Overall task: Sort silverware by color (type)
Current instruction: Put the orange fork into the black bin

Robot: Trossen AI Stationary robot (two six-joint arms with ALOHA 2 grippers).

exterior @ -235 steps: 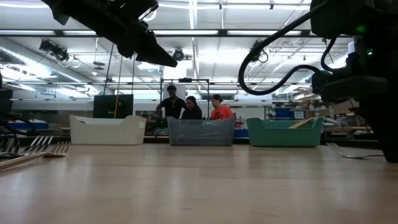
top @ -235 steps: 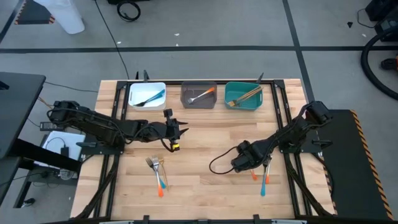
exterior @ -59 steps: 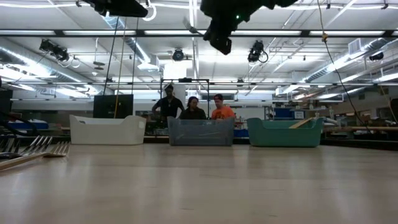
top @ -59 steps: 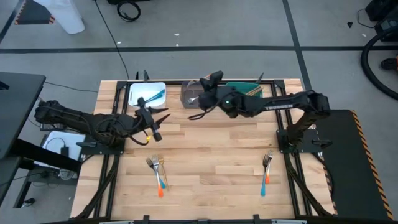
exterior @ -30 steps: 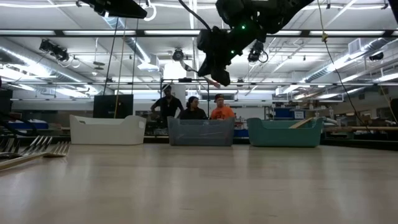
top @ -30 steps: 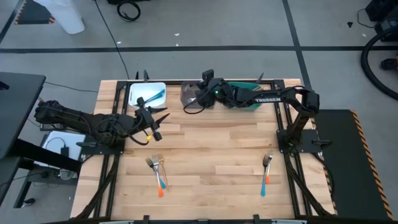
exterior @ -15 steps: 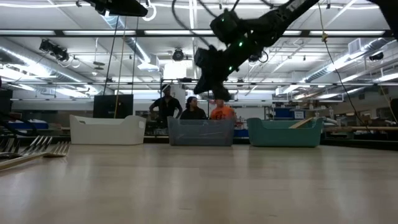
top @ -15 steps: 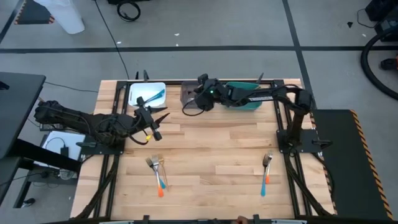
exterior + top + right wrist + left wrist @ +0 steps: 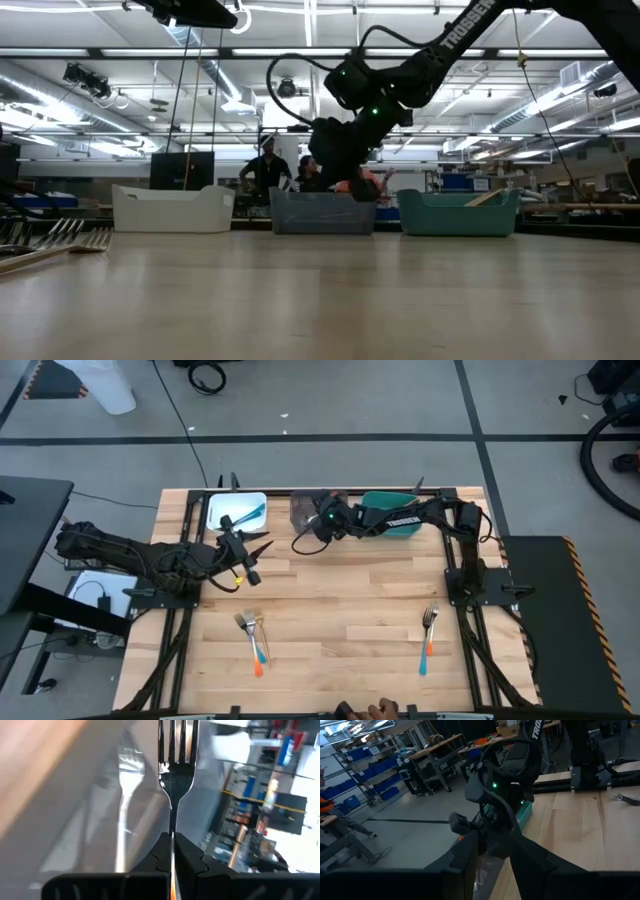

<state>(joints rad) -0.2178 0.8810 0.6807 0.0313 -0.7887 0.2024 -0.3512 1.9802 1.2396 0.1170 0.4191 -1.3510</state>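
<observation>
My right gripper [image 9: 318, 522] hangs over the grey bin [image 9: 303, 510] at the table's far edge, shut on a fork [image 9: 175, 755] with a silver head and an orange handle. A second silver-headed fork [image 9: 126, 780] lies on the bin floor. My left gripper [image 9: 252, 557] waits at mid-left, open, with nothing between its fingers. The white bin [image 9: 228, 508] holds a blue-handled piece, and the teal bin [image 9: 398, 522] stands to the right of the grey one. Loose silverware lies near left [image 9: 253, 637] and near right [image 9: 428, 632] on the table. My right gripper pinches the fork's thin neck [image 9: 172, 831] between its two fingers, just behind the head. The fork runs along the fingers: tines stick out ahead, the orange handle [image 9: 346, 187] runs back. The fingers slant down from the table's right into the grey bin. Whether the tines touch the bin, I cannot tell.
The three bins stand in a row along the far edge, seen from the table top as white [image 9: 172, 208], grey [image 9: 322, 212] and teal [image 9: 460, 212]. Bare wood lies mid-table. A person's hand [image 9: 378, 710] shows at the near edge, and people stand beyond the bins.
My right gripper has risen from low over the table's right side to the grey bin's rim, carrying the fork, and its wrist has rolled on the way. It has stayed shut. My left arm has risen, then kept still.
</observation>
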